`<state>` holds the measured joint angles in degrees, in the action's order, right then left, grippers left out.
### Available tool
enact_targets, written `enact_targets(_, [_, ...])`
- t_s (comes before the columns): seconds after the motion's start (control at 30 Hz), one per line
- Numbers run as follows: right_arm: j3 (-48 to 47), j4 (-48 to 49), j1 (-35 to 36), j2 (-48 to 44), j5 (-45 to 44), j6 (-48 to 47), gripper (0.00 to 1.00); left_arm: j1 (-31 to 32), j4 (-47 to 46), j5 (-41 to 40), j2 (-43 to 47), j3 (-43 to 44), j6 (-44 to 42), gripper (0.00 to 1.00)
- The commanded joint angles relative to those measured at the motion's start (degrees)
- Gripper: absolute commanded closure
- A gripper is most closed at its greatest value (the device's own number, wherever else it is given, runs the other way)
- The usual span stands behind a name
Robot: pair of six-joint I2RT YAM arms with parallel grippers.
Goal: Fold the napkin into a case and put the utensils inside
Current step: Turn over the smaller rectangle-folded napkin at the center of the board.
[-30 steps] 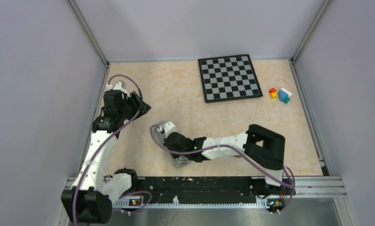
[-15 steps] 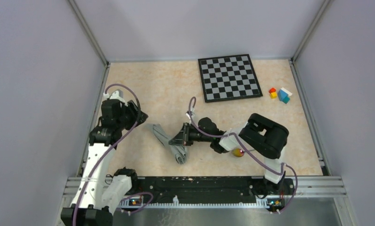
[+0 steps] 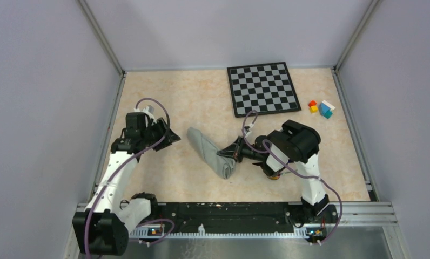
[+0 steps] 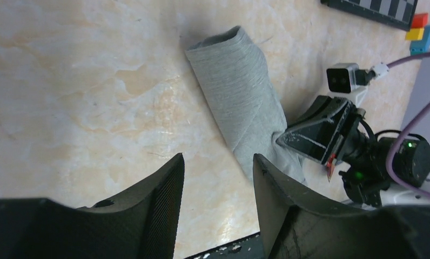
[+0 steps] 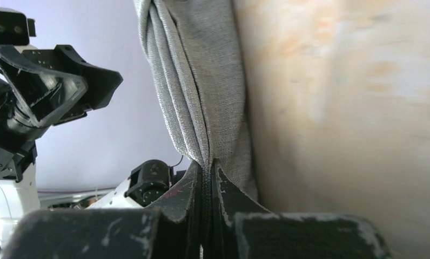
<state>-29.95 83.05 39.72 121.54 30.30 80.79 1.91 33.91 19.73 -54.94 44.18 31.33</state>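
The napkin [image 3: 208,148] lies folded into a narrow grey-green case, slanting across the middle of the table. My right gripper [image 3: 232,153] is shut on the cloth at its near right end; the right wrist view shows the jaws pinching the folded layers [image 5: 202,81] at the gripper [image 5: 207,164]. My left gripper [image 3: 170,136] is open and empty, just left of the case. In the left wrist view it [image 4: 218,159] hovers near the case [image 4: 240,102]. A yellow-red bit of the spoon bowl [image 3: 276,175] shows under the right arm. The knife is hidden.
The chessboard [image 3: 263,89] lies at the back right. Small coloured blocks [image 3: 321,108] sit right of it. Side walls and metal frame rails bound the table. The black rail [image 3: 223,210] runs along the near edge.
My right gripper has pulled the case to the right and away from the near edge while the arm drew back. My left gripper has moved right toward the case.
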Motion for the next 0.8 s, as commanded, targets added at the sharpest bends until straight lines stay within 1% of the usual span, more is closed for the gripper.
enact_targets(0.0, [1.7, 11.6, -4.2, 1.8, 3.7, 0.1, 0.94, 0.8, -8.1, 9.9, -4.3, -1.4, -0.5, 0.45])
enact_targets(0.07, [2.2, 9.5, -6.1, 1.3, 4.8, -1.9, 0.91, 2.0, -12.0, 12.8, -7.0, -1.8, 0.2, 0.45])
enact_targets(0.13, [2.9, 6.5, -8.3, -0.2, 6.3, -5.1, 0.82, 3.9, -14.5, 14.4, -11.0, -1.2, 1.4, 0.45])
enact_targets(0.2, [3.2, -2.2, -10.9, -3.8, 7.8, -10.6, 0.71, 6.2, -18.0, 15.6, -14.4, -0.5, 2.4, 0.45])
enact_targets(0.27, [1.7, -16.2, -12.8, -9.1, 9.1, -18.7, 0.59, 8.4, -22.8, 17.4, -18.3, -0.4, 4.6, 0.45])
enact_targets(0.3, [1.3, -22.6, -13.5, -13.8, 8.7, -23.6, 0.56, 9.5, -25.3, 18.3, -20.7, -0.3, 5.6, 0.46])
enact_targets(0.33, [0.0, -32.9, -13.5, -18.0, 6.6, -29.6, 0.53, 10.3, -27.3, 18.9, -22.9, 0.0, 6.3, 0.47])
enact_targets(0.37, [-2.0, -45.4, -13.1, -22.9, 1.4, -37.6, 0.49, 10.8, -28.7, 19.0, -25.3, 0.7, 6.9, 0.48])
enact_targets(0.4, [-3.7, -54.8, -12.1, -27.4, -3.3, -44.1, 0.48, 11.2, -30.1, 19.0, -27.4, 1.4, 7.3, 0.50])
enact_targets(0.43, [-5.3, -62.4, -10.9, -31.0, -6.7, -48.5, 0.47, 11.4, -31.8, 19.2, -29.1, 1.9, 8.0, 0.52])
enact_targets(0.5, [-7.8, -72.0, -8.3, -36.6, -9.2, -53.3, 0.45, 11.5, -36.3, 19.8, -32.0, 2.9, 9.3, 0.55])
enact_targets(0.57, [-11.4, -78.8, -4.6, -39.2, -11.0, -56.4, 0.46, 11.6, -37.7, 19.3, -34.8, 4.0, 9.7, 0.56])
enact_targets(0.6, [-12.3, -80.5, -2.7, -40.0, -11.5, -57.1, 0.46, 11.7, -38.0, 18.7, -36.0, 4.8, 9.8, 0.56])
enact_targets(0.67, [-12.2, -80.9, -1.2, -40.6, -10.0, -57.1, 0.49, 11.7, -38.7, 17.4, -38.4, 5.7, 9.9, 0.57])
enact_targets(0.77, [-8.8, -77.3, -1.1, -40.3, -9.0, -56.1, 0.59, 11.9, -38.7, 15.9, -42.1, 7.4, 9.3, 0.57])
